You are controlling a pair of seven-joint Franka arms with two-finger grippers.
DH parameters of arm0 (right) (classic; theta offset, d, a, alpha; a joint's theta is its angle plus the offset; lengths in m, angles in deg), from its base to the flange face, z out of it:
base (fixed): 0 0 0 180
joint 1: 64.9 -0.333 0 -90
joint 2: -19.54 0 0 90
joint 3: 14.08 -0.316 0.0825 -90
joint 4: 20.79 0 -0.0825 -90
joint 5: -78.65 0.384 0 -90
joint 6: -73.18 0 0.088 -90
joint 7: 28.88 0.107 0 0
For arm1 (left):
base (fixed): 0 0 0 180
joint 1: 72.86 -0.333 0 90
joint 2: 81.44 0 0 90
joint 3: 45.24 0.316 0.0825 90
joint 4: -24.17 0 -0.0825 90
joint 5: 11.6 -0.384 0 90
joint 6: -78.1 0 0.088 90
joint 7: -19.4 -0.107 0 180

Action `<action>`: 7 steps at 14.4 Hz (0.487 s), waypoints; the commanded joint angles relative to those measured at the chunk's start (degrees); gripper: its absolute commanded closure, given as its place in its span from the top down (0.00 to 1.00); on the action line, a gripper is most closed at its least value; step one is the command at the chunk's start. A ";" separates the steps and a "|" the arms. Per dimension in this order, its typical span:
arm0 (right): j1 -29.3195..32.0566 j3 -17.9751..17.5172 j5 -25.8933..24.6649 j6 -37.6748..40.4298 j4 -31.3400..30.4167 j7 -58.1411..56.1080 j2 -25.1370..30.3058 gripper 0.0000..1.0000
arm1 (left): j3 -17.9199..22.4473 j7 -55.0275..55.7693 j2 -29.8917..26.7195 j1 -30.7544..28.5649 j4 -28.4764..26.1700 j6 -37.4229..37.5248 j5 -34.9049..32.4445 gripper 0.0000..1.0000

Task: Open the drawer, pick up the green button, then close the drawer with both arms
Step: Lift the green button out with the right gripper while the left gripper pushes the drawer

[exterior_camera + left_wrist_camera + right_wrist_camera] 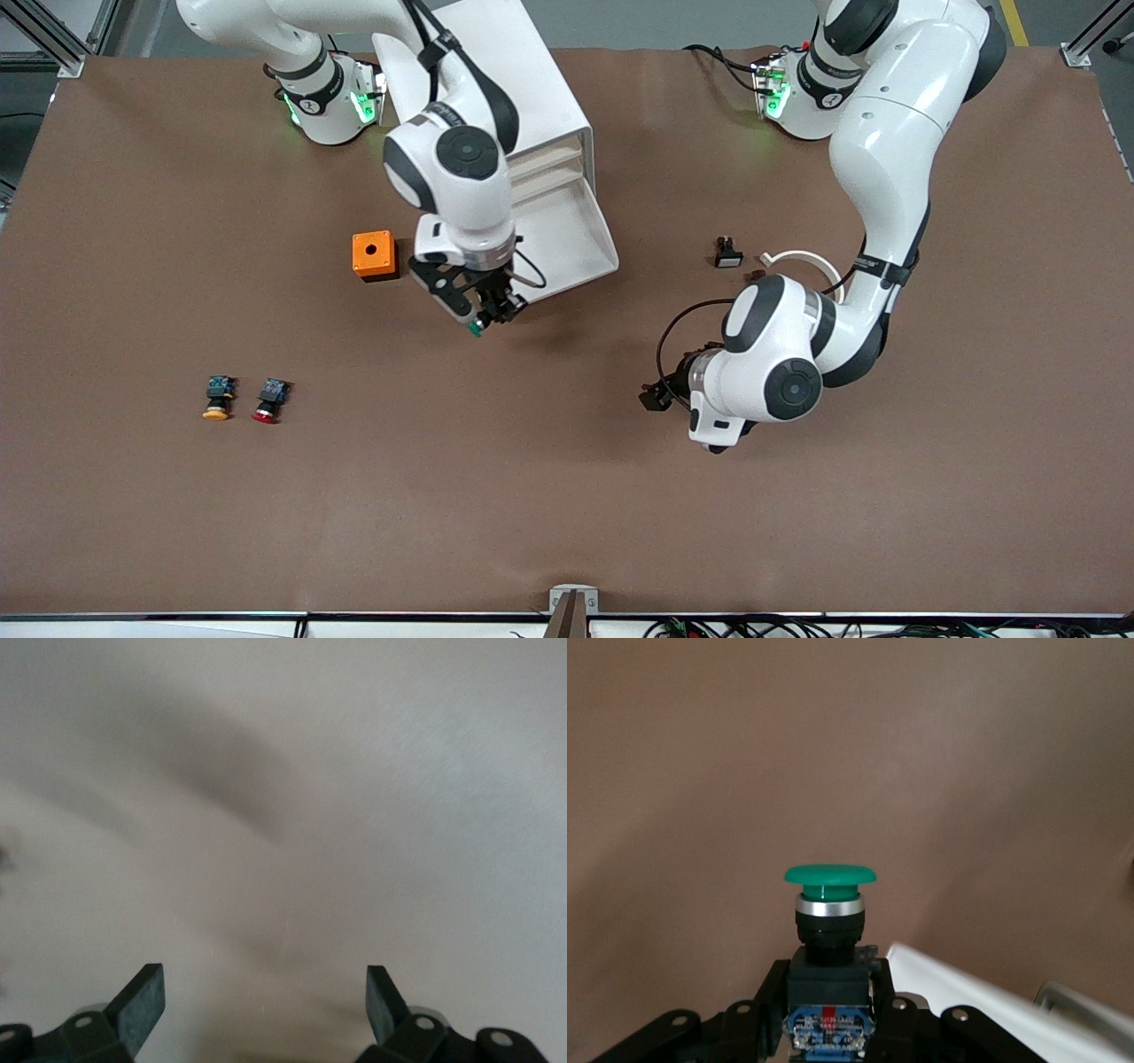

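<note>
Two spare buttons, a yellow-capped one (217, 398) and a red-capped one (270, 401), lay side by side on the brown bench (532, 514), nearest the front camera and toward the right arm's end. Farther back, the left gripper (657, 396) hung low over bare bench toward the left arm's end, its fingers (142, 1003) spread wide with nothing between them. The right gripper (485, 317) hovered over the bench just in front of the drawer's front edge, closed on the dark body of the green button (829, 904), whose round cap pointed away from the wrist. An orange box (374, 255) with a round hole in its top sat beside that gripper, and a small black part (727, 252) and a white ring (806, 262) lay toward the left arm's end. Farther still, the drawer (580, 244) stood pulled out of the white cabinet (523, 80), which stood between the two arm bases.
</note>
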 commanded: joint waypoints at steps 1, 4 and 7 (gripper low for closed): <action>3.95 -0.91 1.00 1.92 0.65 -10.26 0.94 0.00 | -0.03 1.53 -2.30 1.34 -1.76 -3.29 -3.87 1.00; 8.17 -0.91 1.70 3.07 0.65 -21.69 1.64 0.00 | 0.06 5.74 -2.48 3.62 -2.20 -7.24 -5.09 1.00; 12.39 -0.64 2.93 4.30 0.30 -34.86 1.56 0.00 | -0.03 10.58 -2.31 5.20 -3.26 -7.87 -9.93 1.00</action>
